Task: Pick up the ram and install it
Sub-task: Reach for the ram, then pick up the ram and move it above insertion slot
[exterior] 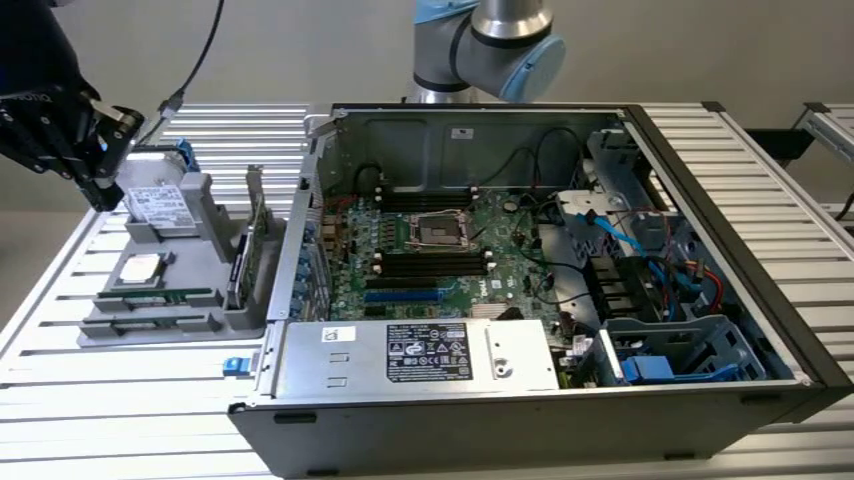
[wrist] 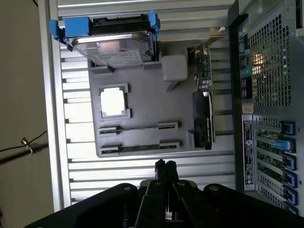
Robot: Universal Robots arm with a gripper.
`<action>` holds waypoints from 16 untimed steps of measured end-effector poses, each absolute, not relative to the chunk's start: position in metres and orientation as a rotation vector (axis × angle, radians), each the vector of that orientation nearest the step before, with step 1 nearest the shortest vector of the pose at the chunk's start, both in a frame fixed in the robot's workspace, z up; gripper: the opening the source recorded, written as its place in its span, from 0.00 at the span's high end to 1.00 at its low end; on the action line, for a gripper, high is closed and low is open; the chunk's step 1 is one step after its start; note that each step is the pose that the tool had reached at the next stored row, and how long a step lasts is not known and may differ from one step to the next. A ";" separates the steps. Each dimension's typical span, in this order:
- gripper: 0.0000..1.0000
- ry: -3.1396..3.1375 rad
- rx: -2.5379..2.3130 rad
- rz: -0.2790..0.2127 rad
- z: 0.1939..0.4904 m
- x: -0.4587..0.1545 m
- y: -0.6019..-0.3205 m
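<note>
Item, pincer: mine, black, its two tips pressed together with nothing pinched. In the exterior view it hung at the upper left of the frame, just beside the hard drive; I could not tell whether it touched. Item, parts tray: grey, left of frame, resting on the slatted metal worktop. Tray contents, from upper to lower in the exterior view: the hard drive in its blue caddy; a square silver processor chip seated in its recess; the ram, a narrow green stick standing on edge in a slot directly below the chip, well apart from my pincer. Item, expansion card: green, with a metal bracket, upright along the tray edge nearest the computer. Item, computer case: black, lying open at centre and right of frame, just beside the tray. Case contents: a green motherboard with dark memory slots on either side of its processor socket; a silver power supply at lower centre; blue cables and brackets at right. Item, arm: mine, grey with pale blue caps, top centre behind the case.
</note>
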State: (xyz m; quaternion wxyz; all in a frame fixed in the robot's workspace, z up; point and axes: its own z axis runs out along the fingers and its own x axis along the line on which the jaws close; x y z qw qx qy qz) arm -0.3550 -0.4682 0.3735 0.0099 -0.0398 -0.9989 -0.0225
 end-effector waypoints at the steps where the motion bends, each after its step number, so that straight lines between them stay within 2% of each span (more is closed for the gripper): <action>1: 0.90 -3.116 -0.124 -0.070 0.372 -0.358 -0.468; 8: 0.90 -3.113 -0.124 -0.070 0.361 -0.374 -0.464; 16: 0.90 -3.113 -0.124 -0.070 0.361 -0.374 -0.464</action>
